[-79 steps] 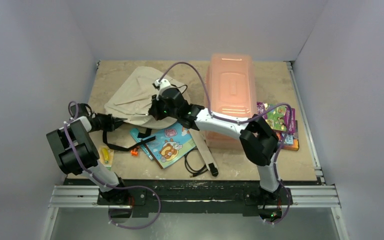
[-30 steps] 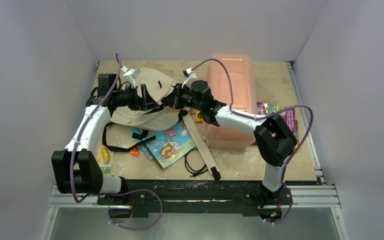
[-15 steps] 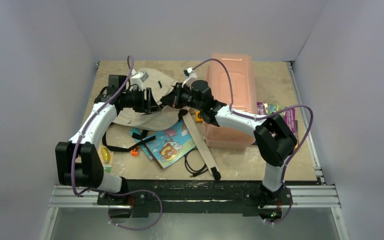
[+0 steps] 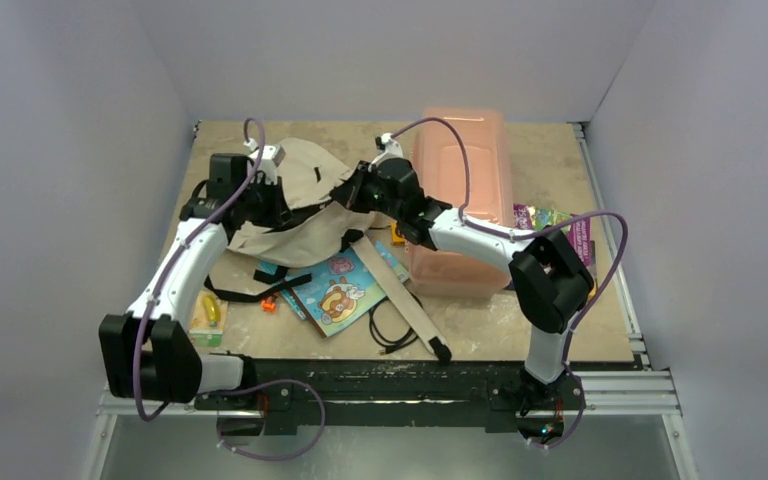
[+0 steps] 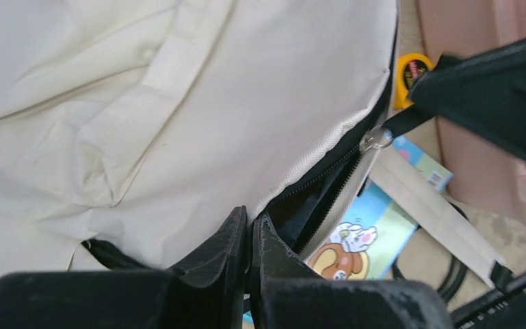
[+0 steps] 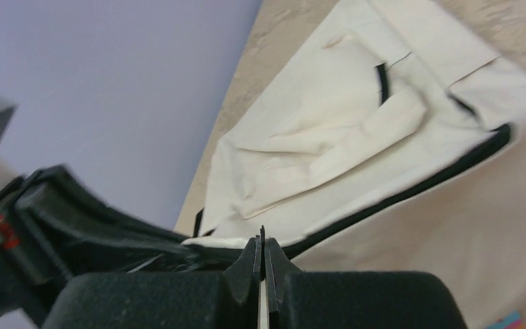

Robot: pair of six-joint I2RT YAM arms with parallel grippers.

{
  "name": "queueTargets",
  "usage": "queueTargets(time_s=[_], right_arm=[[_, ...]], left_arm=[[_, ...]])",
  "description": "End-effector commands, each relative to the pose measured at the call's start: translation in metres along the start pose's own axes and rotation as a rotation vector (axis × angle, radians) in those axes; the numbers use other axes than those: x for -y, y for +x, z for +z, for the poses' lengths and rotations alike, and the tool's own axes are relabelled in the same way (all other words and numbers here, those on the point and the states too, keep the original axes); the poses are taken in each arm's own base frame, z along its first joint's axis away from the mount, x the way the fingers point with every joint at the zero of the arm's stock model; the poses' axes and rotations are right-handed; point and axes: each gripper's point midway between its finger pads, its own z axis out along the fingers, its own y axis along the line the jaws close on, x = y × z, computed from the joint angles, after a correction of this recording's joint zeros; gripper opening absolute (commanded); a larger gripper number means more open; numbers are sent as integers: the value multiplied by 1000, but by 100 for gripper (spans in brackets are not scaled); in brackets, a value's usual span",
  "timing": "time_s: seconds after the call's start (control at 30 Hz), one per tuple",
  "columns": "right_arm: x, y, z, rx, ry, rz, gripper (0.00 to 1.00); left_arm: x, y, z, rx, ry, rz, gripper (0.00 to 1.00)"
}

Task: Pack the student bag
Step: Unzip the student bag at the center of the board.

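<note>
The student bag [image 4: 295, 215], cream fabric with black trim, lies at the back left of the table. My left gripper [image 4: 282, 207] is shut on the bag's cream edge beside the open zipper; the left wrist view shows it [image 5: 250, 223] with dark lining [image 5: 311, 199] behind. My right gripper [image 4: 345, 196] is shut on the black zipper pull; the right wrist view shows a thin black tab between its jaws [image 6: 262, 240]. The pull's metal ring [image 5: 377, 138] hangs at the zipper's end.
A translucent pink box [image 4: 462, 200] stands right of the bag. A cartoon book [image 4: 345, 290], the bag's beige strap [image 4: 405, 295], a black cable [image 4: 390, 330] and a yellow item [image 4: 210, 310] lie in front. Colourful books [image 4: 560, 235] lie at the right. A yellow tape measure [image 5: 414, 68] sits by the box.
My left arm swung in from the left, closed on the bag's edge, then drew back left a little. The right gripper rose toward the box; the zipper mouth has spread.
</note>
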Motion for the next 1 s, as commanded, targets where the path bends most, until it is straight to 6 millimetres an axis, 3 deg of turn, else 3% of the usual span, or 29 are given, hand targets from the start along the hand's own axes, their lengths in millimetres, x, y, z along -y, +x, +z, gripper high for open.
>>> queueTargets(time_s=[0.0, 0.13, 0.23, 0.33, 0.43, 0.6, 0.67, 0.8, 0.97], right_arm=[[8, -87, -15, 269, 186, 0, 0], [36, -109, -11, 318, 251, -28, 0], [42, -120, -5, 312, 237, -85, 0], [28, -125, -4, 303, 168, -157, 0], [-8, -118, -4, 283, -17, -169, 0], [-43, -108, -8, 251, -215, -130, 0], [-48, -106, -8, 236, -237, -119, 0], [-54, -103, -11, 215, -261, -98, 0], [-58, -103, -16, 212, -275, -84, 0]], left_arm=[[-44, -22, -44, 171, -314, 66, 0], [-47, -32, -66, 273, -374, 77, 0], [-46, -32, -70, 296, -379, 73, 0], [-38, -32, -66, 273, -329, 73, 0], [-10, -33, -57, 232, -163, 88, 2], [21, -38, -45, 235, 27, 51, 32], [31, -45, -47, 256, 69, 29, 43], [48, -69, -53, 299, 111, 42, 76], [55, -88, -33, 273, 107, 82, 77]])
